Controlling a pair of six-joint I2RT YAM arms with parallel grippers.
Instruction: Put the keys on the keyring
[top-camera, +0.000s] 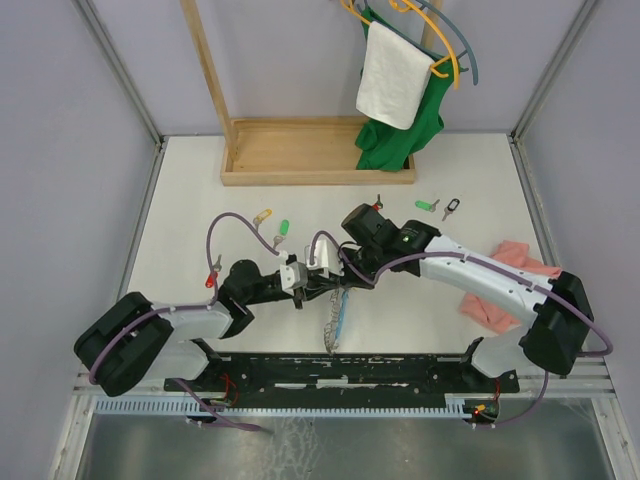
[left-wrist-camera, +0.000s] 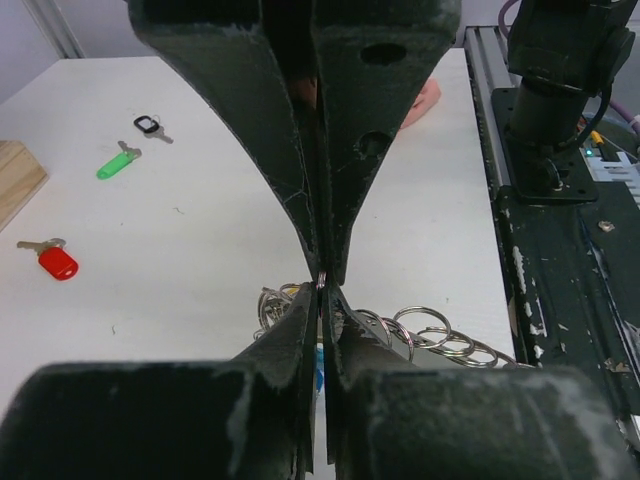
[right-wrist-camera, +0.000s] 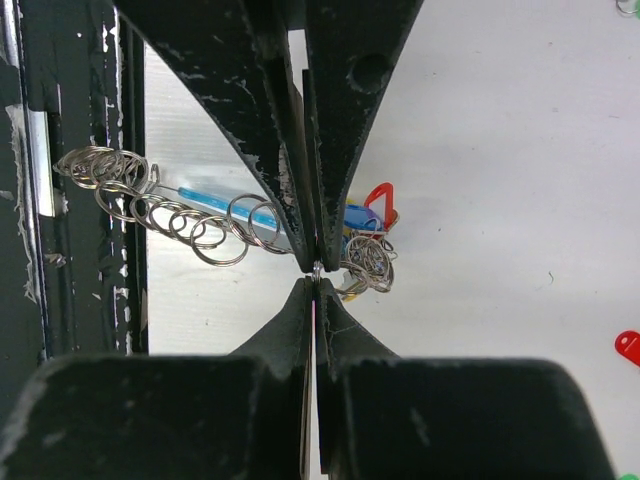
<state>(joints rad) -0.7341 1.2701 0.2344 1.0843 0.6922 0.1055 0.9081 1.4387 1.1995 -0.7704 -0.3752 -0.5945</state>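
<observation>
left gripper (left-wrist-camera: 322, 282) pressed tight together on a ring of the keyring (top-camera: 337, 318), right gripper (right-wrist-camera: 316, 268) pinching it too, keyring by the middle of the desk's near edge, green key (top-camera: 427, 206) farther back

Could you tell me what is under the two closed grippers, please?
The keyring: a chain of silver rings and a light-blue tube. The closed fingers cover most of the pinched part.
</observation>
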